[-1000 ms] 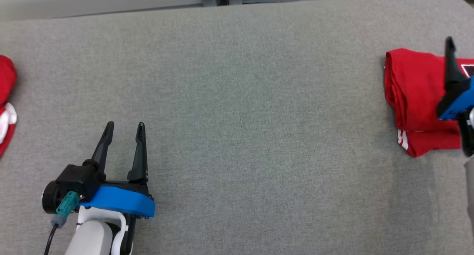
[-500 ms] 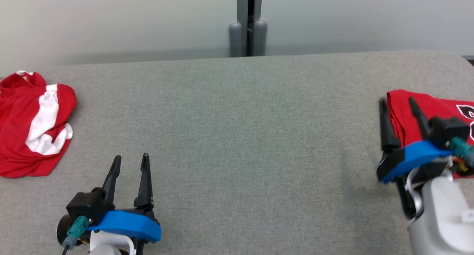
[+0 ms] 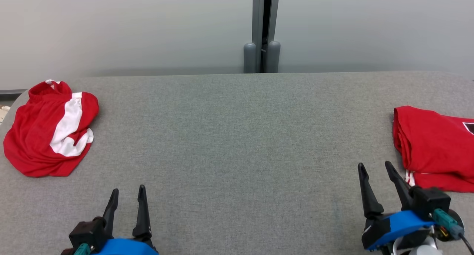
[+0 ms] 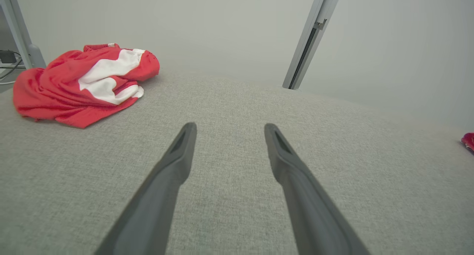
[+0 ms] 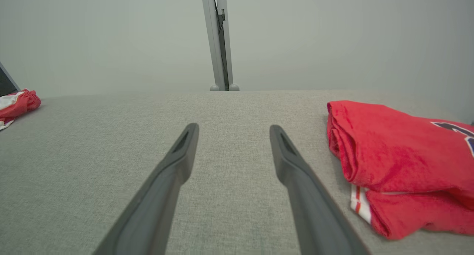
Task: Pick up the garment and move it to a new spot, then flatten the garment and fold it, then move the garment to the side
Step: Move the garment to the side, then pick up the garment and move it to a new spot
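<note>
Left end effector (image 3: 128,188) and right end effector (image 3: 373,164) gape empty; garment (image 3: 433,147) folded, seemingly knit.

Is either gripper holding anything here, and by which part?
Nothing is held. The left gripper and right gripper are open and empty, clear of the folded red shirt and the crumpled red garment.

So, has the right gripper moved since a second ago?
Yes. Judged against the folded red garment, the right gripper has drawn back toward the robot: it was over the garment and is now off it.
</note>
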Motion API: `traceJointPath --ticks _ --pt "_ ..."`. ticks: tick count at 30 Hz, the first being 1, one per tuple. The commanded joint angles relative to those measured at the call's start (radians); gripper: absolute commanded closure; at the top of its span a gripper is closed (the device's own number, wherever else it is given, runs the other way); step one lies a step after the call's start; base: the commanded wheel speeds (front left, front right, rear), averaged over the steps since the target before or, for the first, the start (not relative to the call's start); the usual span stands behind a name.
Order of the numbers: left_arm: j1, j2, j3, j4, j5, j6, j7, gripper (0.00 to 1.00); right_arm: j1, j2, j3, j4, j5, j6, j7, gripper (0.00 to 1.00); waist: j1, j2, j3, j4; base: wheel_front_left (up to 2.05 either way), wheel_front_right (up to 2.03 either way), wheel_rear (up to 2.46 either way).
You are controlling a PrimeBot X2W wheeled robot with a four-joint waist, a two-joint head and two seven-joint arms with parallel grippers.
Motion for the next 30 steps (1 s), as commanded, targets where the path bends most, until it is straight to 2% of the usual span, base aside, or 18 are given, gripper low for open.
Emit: traceJointPath --ticks 1,12,19,23,29,30 --pt "0.013 -0.001 0.006 0.004 0.005 0.006 -0.005 0.00 0.025 0.000 -0.001 -0.005 -0.004 0.000 -0.006 0.00 0.0002 0.0000 -0.002 0.001 0.00 0.00 0.00" --pt "0.003 -0.008 -0.001 0.016 0.015 0.000 -0.006 0.00 0.039 0.000 0.046 0.036 0.015 0.000 -0.024 0.00 0.0002 0.0000 -0.007 0.009 0.00 0.00 0.00" --pt "-0.004 -0.009 -0.009 0.020 0.022 -0.008 -0.006 0.00 0.035 0.000 0.040 0.051 0.024 0.000 -0.030 0.00 0.0002 0.0000 -0.015 0.026 0.00 0.00 0.00" --pt "-0.010 -0.010 -0.011 0.015 0.026 -0.004 -0.006 0.00 0.038 0.000 0.023 0.044 0.009 0.000 -0.037 0.00 0.0002 0.0000 -0.016 0.068 0.00 0.00 0.00" --pt "-0.012 -0.010 -0.012 0.001 0.028 -0.005 -0.006 0.00 0.034 0.000 0.002 0.023 -0.004 0.000 -0.039 0.00 0.0002 0.0000 -0.016 0.188 0.00 0.00 0.00" --pt "-0.012 -0.010 -0.012 0.001 0.028 -0.005 -0.006 0.00 0.034 0.000 0.002 0.023 -0.004 0.000 -0.039 0.00 0.0002 0.0000 -0.016 0.188 0.00 0.00 0.00"
